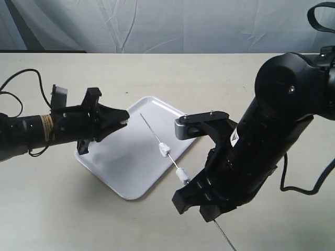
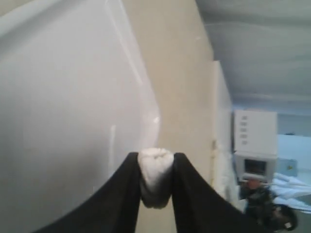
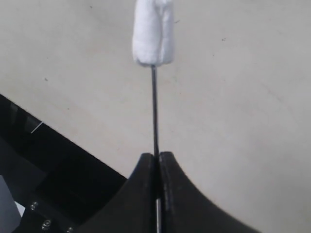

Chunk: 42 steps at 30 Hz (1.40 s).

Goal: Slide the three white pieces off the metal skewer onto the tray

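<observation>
The white tray (image 1: 120,167) lies in the middle of the table. Over its far left part my left gripper (image 1: 124,118) is shut on one white piece (image 2: 155,175), held a little above the tray (image 2: 58,97). The thin metal skewer (image 1: 152,130) slants over the tray's right edge with two white pieces on it, one (image 1: 164,150) over the rim and one (image 1: 183,174) just off the tray. My right gripper (image 1: 194,191) is shut on the skewer (image 3: 154,111) below the nearer white piece (image 3: 153,34). The skewer's tail (image 1: 226,238) sticks out behind the gripper.
A beige tabletop (image 1: 157,73) spreads around the tray. A white curtain (image 1: 157,23) hangs behind the table's far edge. Black cables (image 1: 21,83) trail beside the left arm. The bulky right arm (image 1: 277,136) stands over the right side of the table.
</observation>
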Each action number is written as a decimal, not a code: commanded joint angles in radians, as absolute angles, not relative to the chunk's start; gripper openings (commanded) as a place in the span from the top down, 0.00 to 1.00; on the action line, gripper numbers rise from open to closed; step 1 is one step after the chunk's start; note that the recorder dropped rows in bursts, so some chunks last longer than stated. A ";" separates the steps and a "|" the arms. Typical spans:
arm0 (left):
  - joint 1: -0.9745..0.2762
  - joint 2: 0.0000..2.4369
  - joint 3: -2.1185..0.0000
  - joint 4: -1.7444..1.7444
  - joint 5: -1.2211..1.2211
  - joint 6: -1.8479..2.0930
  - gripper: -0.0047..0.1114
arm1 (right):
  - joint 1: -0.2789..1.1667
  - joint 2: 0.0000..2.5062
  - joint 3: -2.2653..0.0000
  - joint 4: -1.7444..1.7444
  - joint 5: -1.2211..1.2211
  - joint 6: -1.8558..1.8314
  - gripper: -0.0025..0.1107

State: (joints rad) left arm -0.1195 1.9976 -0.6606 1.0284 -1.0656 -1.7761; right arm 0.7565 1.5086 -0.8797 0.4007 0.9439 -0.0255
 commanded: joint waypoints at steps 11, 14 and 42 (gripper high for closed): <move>-0.218 2.002 -0.669 1.148 -0.850 -1.697 0.58 | 0.758 1.501 -0.875 0.392 0.928 -0.026 0.99; -0.218 2.002 -0.669 1.131 -0.895 -1.697 0.52 | 0.758 1.501 -0.875 0.392 0.895 -0.026 0.99; -0.149 1.903 -0.669 1.211 -1.221 -1.843 0.53 | 0.756 1.606 -0.984 0.392 0.748 0.082 0.99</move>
